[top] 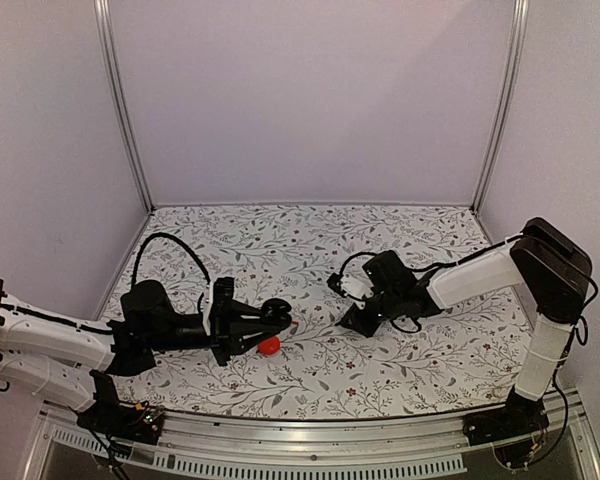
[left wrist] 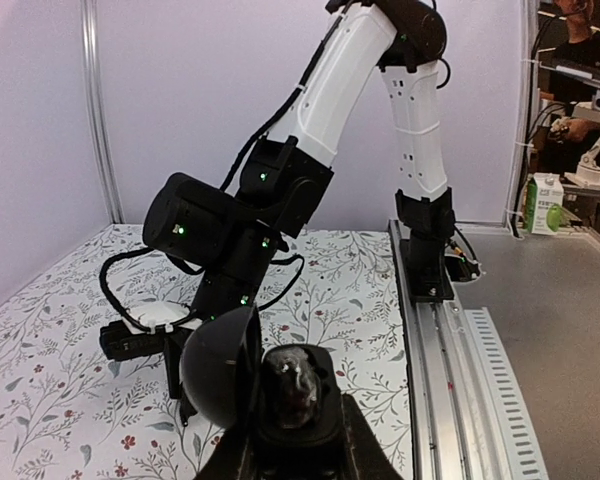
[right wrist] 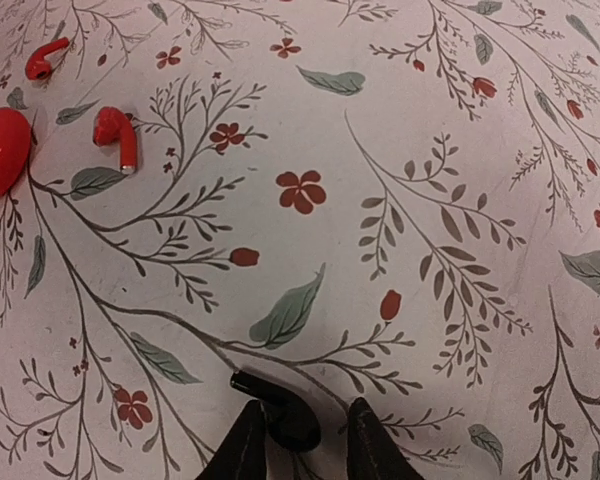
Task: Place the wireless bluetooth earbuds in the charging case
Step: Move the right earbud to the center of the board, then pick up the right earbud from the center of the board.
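Holding the black case (left wrist: 292,392) clamped between my left gripper's (left wrist: 298,445) fingers, I keep it above the table (right wrist: 460,150), just beyond the red case (right wrist: 2,152) in the top view. Its lid (left wrist: 220,368) stands open to one side and the dark hollow of the base faces up. My right gripper (right wrist: 302,440) is down at the floral cloth, to the right of the red case, fingers parted and straddling a black earbud (right wrist: 280,408) that lies on the table. One finger is against the earbud, and I cannot tell if the other touches it. Two red earbuds lie loose on the cloth: one (right wrist: 116,136) just beside the red case, the other (right wrist: 44,58) a little beyond it. The red case is closed and rests on the table, apart from both grippers.
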`<action>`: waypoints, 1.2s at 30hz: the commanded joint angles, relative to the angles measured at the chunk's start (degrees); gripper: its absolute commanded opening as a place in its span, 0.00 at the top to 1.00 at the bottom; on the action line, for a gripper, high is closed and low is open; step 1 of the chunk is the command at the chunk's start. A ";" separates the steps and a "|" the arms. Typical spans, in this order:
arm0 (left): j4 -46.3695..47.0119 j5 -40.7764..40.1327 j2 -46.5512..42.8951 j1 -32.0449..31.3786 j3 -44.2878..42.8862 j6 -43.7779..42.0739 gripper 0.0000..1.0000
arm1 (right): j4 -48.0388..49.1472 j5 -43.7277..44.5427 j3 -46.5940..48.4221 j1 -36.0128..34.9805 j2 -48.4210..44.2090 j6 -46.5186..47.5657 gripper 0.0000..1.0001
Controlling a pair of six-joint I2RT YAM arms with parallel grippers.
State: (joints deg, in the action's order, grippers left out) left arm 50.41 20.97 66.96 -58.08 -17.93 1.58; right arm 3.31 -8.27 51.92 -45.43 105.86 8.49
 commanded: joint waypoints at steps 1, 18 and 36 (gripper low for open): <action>2.04 0.35 -0.86 0.93 0.05 -0.07 0.99 | 1.45 0.66 -1.07 0.55 -3.22 1.49 0.68; 1.82 0.58 -0.99 1.13 -0.02 -0.10 0.99 | 6.71 -0.10 -4.65 0.54 -3.20 -3.36 0.66; 2.28 0.56 -0.87 1.19 0.62 0.08 0.99 | -1.83 1.36 0.02 0.07 -0.07 -4.80 0.73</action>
State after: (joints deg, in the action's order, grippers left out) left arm 50.41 21.34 66.52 -57.69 -17.89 1.58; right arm 3.42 -6.96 50.59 -44.99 104.16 3.97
